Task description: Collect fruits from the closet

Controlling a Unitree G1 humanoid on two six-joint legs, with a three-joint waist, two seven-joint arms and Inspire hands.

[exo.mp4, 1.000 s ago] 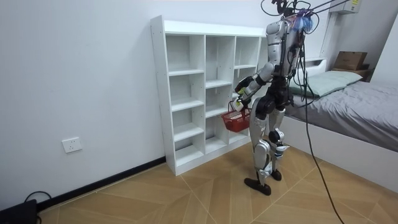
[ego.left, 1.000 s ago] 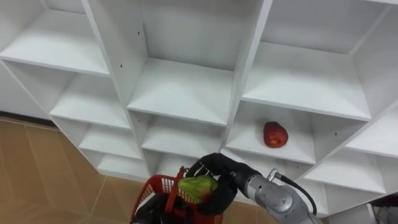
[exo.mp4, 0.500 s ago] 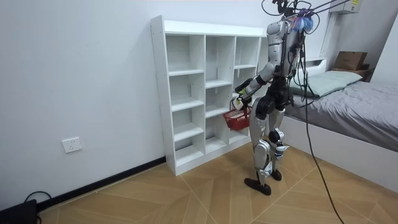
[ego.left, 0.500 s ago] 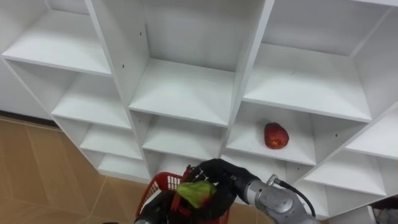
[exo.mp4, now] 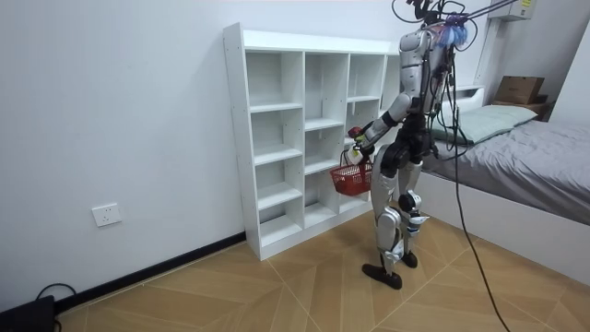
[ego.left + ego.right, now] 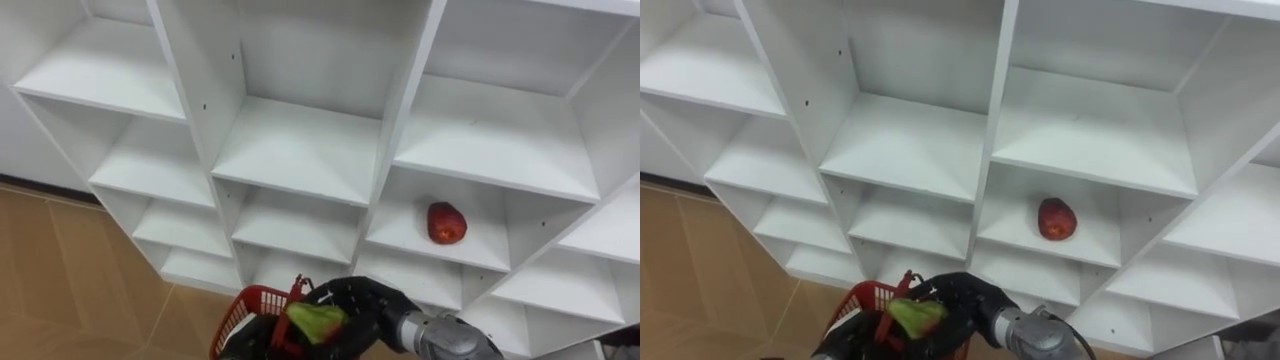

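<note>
the robot is standing at the white closet [image 6: 300, 150], its right hand [image 6: 362, 300] holding a green fruit [image 6: 315, 321] in curled fingers just above the red basket [image 6: 243, 308]. next it likely needs to release the fruit there, then reach for the red fruit [image 6: 446, 223] sitting on a right-column shelf. the basket's lower part is cut off.

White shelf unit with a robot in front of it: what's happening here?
The robot stands facing the white shelf unit, collecting fruit. Its right robot hand is curled round a green fruit, holding it over a red basket at its front. A red fruit lies on a shelf in the column to the right, not yet collected.
</note>
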